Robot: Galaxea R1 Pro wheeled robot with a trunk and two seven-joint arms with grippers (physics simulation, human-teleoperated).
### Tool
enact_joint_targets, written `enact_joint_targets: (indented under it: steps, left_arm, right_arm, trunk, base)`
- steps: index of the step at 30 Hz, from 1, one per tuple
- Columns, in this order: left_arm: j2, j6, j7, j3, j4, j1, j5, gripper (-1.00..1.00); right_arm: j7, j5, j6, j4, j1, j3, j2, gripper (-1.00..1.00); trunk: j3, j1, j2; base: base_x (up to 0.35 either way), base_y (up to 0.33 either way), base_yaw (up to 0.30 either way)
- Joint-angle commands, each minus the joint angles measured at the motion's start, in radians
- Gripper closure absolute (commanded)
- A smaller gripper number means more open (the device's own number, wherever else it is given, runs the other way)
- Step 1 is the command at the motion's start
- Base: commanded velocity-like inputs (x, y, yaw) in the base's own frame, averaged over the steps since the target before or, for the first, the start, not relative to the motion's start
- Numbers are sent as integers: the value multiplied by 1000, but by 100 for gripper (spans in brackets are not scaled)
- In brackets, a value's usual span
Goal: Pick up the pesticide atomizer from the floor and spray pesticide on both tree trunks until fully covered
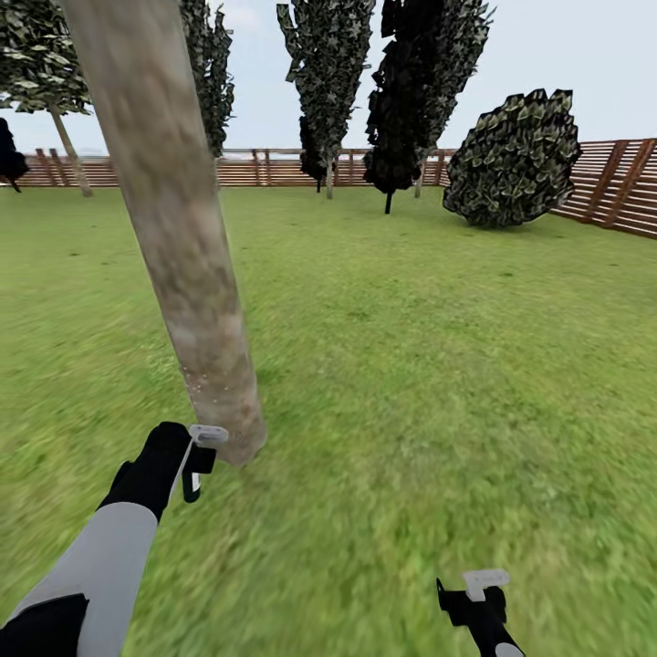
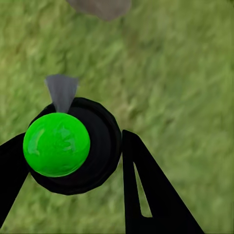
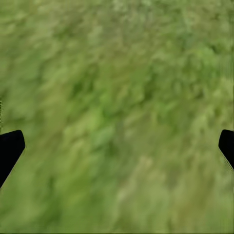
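No text, label, brand, number or sign can be read in any of the views. The thick mottled grey-beige tree trunk, the brown slatted wooden fence and the green grass lawn all carry no writing. The small black round-bodied atomizer with a glossy green cap has no readable marking on the cap or on the dark body around it.

The lawn is viewed from head height, forward and down, toward the fence at 12 o'clock. Grass is seen close from both wrist cameras; the trunk base is shared with the left wrist view.
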Motion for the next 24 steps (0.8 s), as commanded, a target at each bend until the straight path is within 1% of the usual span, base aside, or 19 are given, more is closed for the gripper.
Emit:
enact_joint_targets:
  steps: [1,8,14,18,24]
  left_arm:
    - [0,3,-10,3,-1,0,-11,100]
    - [1,3,-12,3,-1,-1,-11,100]
    - [2,41,-12,1,0,-23,-10,100]
    - [2,37,-12,5,-1,-16,-9,100]
    - [0,35,-11,4,3,-14,-9,100]
  right_arm:
    - [-3,11,-3,1,-1,-7,0,-100]
    - [-3,11,-3,1,-1,-7,0,-100]
    - [-3,11,-3,1,-1,-6,0,-100]
    - [-3,11,-3,1,-1,-7,0,-100]
    - [-3,11,-3,1,-1,-8,-1,-100]
  trunk:
    - [-1,0,0]
    - [-1,0,0]
    - [-1,0,0]
    - [-1,0,0]
    - [-1,0,0]
  base:
    - [144,-76,275]
    - [22,-11,275]
    - [0,0,265]
    - [35,-11,69]
    - [236,-140,4]
